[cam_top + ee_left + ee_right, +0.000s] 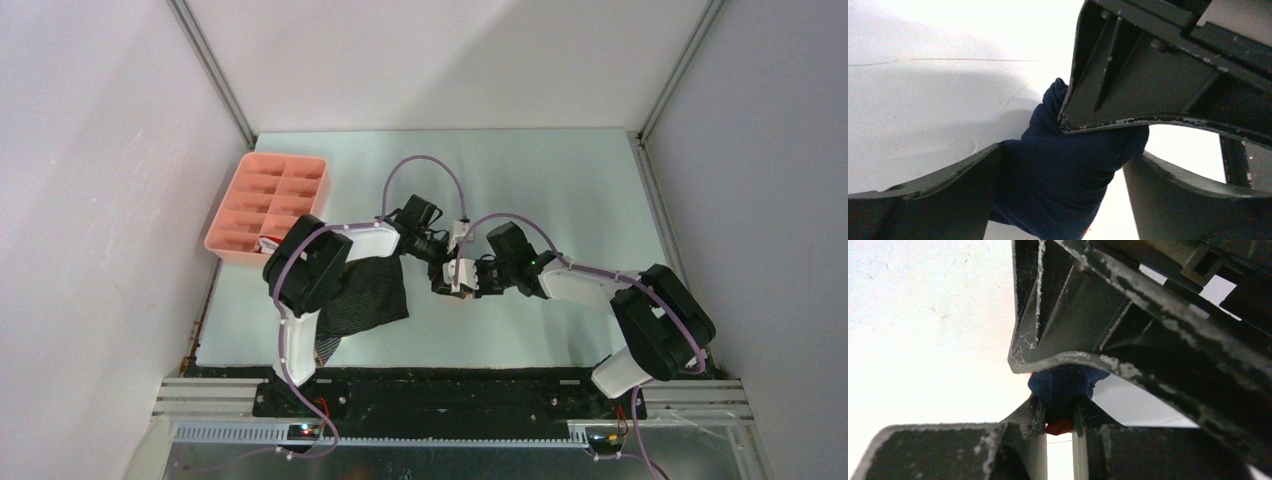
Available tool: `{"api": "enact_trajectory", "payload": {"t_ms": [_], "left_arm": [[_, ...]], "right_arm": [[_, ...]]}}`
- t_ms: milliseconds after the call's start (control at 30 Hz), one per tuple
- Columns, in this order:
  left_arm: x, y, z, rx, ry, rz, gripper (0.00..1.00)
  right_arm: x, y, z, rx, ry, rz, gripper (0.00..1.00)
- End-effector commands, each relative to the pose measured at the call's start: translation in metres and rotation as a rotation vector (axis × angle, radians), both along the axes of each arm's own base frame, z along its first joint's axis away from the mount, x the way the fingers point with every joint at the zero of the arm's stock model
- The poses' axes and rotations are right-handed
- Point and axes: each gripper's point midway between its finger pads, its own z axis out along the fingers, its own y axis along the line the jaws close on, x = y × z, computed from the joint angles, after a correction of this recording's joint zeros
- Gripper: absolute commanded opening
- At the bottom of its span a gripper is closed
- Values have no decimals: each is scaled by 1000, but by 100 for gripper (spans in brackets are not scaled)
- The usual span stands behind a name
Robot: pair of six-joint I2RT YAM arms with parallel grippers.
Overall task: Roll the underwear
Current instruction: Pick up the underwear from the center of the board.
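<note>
Both arms are folded in toward mid-surface (560,180), and I see the two tools meeting nose to nose just right of centre.

Right tool (1058,412): clenched. In its wrist view the two fingers stand close together with a bunched fold of the navy underwear (1058,200) pinched between them. A bit of the orange band shows at the bottom of the pinch. One finger of the left tool crosses the upper part of this view, lying on top of the bundle.

Left tool (1065,160): released. Its fingers stand wide apart and the navy bundle sits in the gap between them. The cloth lies against the finger on the left of the wrist view. Lower down, bright surface shows between the cloth and the other finger. One finger of the right tool presses on the cloth from above.

From the top camera the navy bundle is almost fully hidden by the two tools, so I cannot tell how tightly it is rolled.

The dark grey striped underwear (370,298) lies spread flat on the surface, near left, partly under the left forearm.

The pink tray (228,200) sits at the far left. A scrap of red and white cloth (270,243) shows at its near edge, half hidden by the left elbow.
</note>
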Motion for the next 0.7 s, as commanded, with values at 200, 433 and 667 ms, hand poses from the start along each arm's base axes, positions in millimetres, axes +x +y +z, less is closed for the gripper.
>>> {"api": "enact_trajectory", "payload": {"t_ms": [200, 433, 667], "left_arm": [[-58, 46, -96, 344, 161, -15, 10], [-51, 41, -74, 348, 181, 19, 0], [2, 22, 33, 301, 122, 194, 0]], "right_arm": [[-21, 19, 15, 75, 62, 83, 1], [-23, -3, 37, 65, 93, -2, 35], [-43, -91, 131, 263, 246, -407, 98]]}}
